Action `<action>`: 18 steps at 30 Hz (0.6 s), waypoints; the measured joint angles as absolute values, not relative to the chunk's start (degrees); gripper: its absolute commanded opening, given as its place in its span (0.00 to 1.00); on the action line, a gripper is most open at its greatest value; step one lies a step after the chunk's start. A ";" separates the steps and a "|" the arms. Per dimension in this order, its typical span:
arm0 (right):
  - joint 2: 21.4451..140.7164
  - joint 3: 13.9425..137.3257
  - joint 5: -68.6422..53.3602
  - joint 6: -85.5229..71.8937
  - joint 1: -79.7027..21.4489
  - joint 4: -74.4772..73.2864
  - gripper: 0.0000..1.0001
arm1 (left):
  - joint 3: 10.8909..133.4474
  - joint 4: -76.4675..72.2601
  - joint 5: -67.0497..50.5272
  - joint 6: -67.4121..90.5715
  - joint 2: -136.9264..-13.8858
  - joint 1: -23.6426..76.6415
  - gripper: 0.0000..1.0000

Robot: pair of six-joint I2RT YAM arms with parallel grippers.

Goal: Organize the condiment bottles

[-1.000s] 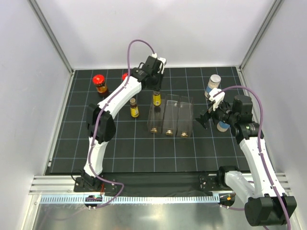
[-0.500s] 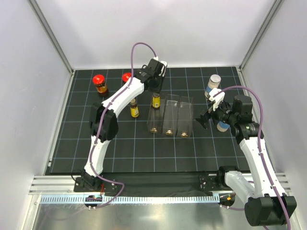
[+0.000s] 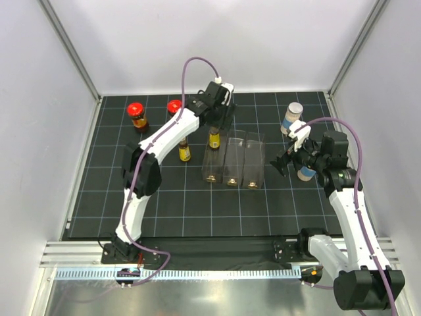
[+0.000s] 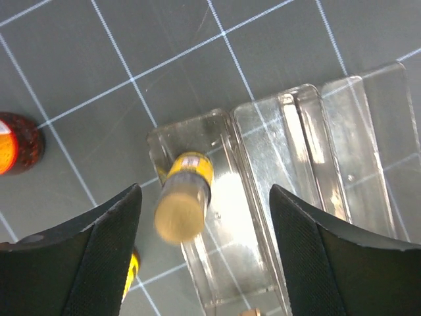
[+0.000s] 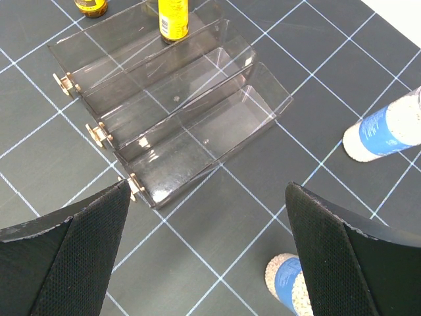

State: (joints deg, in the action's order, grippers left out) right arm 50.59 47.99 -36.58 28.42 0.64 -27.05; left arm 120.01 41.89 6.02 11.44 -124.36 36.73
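Tabletop [image 3: 99, 191]: black surface with a white grid, carrying every item listed below.
Rack [image 3: 240, 159]: clear plastic, three long slots side by side, lying near the middle of the tabletop, between the two arms.
Left claw [image 4: 205, 194]: fingers wide apart, gripping nothing; poised above the far end of the rack, over its left-hand slot as seen from the arms' side.
Slotted yellow bottle [image 4: 183, 201]: brown cap, yellow label; stands in the left-hand slot at its far end, below the left claw and free of both fingers.
Loose yellow bottle [image 3: 185, 150]: same kind, upright on the tabletop just left of the rack, outside it.
Left red-capped jar [image 3: 137, 114]: amber glass, upright near the far left corner of the tabletop.
Right red-capped jar [image 3: 175, 106]: amber glass, upright close beside the left arm, apart from its twin; partly hidden in the overhead view.
Right claw [image 5: 207, 187]: fingers wide apart, gripping nothing; held to the right of the rack, clear of it.
Far white bottle [image 3: 293, 117]: blue label, beige cap, upright near the far right corner, well apart from the rack.
Near white bottle [image 5: 286, 280]: same kind, on the tabletop beneath the right wrist; the arm covers much of it in the overhead view.
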 measured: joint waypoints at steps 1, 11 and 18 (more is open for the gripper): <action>50.59 47.99 -36.58 28.42 0.64 -27.03 1.00 | 119.09 41.58 6.09 11.42 -123.26 36.80 0.79; 50.59 47.94 -36.58 28.62 0.78 -27.03 1.00 | 102.17 35.75 8.60 11.81 -101.32 36.91 0.84; 50.61 47.88 -36.58 28.64 0.89 -27.03 1.00 | 86.35 31.64 13.93 16.25 -86.15 36.91 0.86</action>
State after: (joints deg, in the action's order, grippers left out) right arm 50.61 47.88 -36.58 28.64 0.89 -27.03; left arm 86.35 31.64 13.93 16.25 -86.15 36.91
